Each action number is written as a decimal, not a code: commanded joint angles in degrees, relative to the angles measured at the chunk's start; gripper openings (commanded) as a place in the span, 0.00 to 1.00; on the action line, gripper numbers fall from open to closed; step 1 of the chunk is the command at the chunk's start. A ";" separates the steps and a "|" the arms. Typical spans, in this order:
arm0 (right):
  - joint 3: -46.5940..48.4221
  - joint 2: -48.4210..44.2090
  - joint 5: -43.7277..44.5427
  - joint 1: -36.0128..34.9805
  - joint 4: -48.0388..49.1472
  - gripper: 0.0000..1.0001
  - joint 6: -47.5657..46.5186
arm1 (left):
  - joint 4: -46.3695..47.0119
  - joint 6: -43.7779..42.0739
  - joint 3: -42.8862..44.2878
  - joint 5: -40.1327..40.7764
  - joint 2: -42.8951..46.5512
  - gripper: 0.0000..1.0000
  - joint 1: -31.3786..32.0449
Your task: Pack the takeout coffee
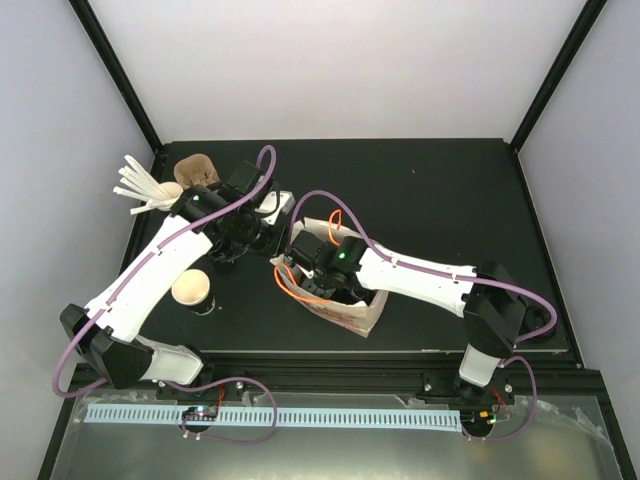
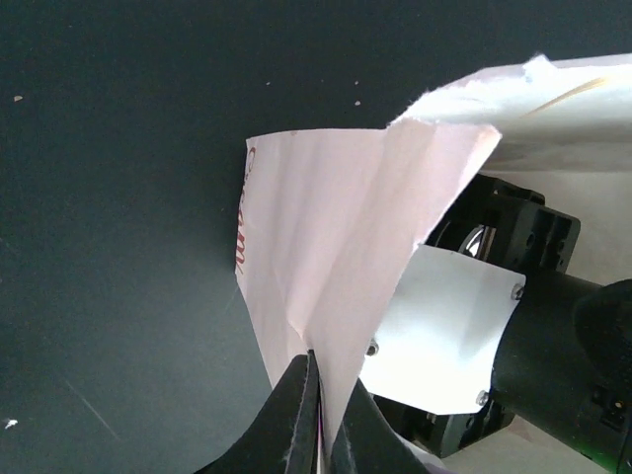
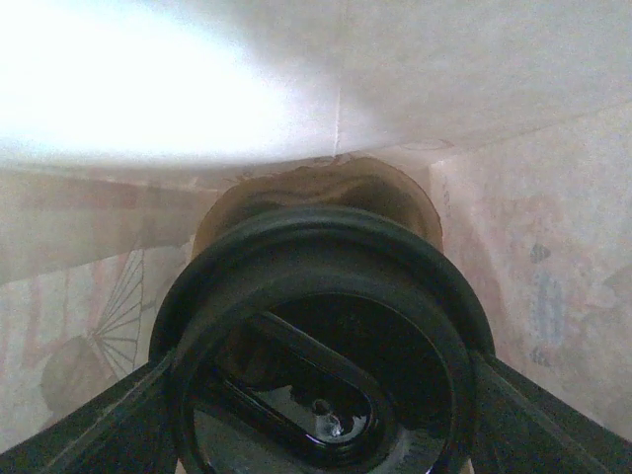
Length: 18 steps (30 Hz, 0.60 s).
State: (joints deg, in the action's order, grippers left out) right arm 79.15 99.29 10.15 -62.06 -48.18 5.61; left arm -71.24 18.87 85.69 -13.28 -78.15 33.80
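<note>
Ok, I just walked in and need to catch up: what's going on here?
The left gripper is pinched shut on the rim of the white paper bag, holding it open. The right gripper is down inside the bag, clamped on a takeout cup with a round black plastic lid. Another black cup, lidless and tan inside, stands outside the bag.
</note>
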 commanded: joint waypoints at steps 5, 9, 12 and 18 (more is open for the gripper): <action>-2.07 5.44 -1.97 -0.30 -3.05 0.49 -0.17 | -1.09 -0.31 2.84 -1.89 -0.02 0.05 0.42; -3.48 6.61 -2.49 -0.30 -3.06 0.49 0.16 | -1.52 -0.10 2.77 -0.95 -0.04 0.05 0.43; -4.37 7.32 -2.67 -0.34 -2.79 0.50 0.31 | -1.57 -0.24 2.43 -0.54 0.29 0.05 0.46; -3.83 11.42 -3.50 -0.34 -4.70 0.50 1.02 | -0.94 -0.18 1.46 -0.82 0.72 0.05 0.45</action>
State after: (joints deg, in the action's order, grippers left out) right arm 79.61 101.62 10.26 -62.06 -47.55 5.67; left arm -71.70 18.81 86.02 -12.38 -78.19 33.82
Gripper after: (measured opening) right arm 0.737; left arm 0.049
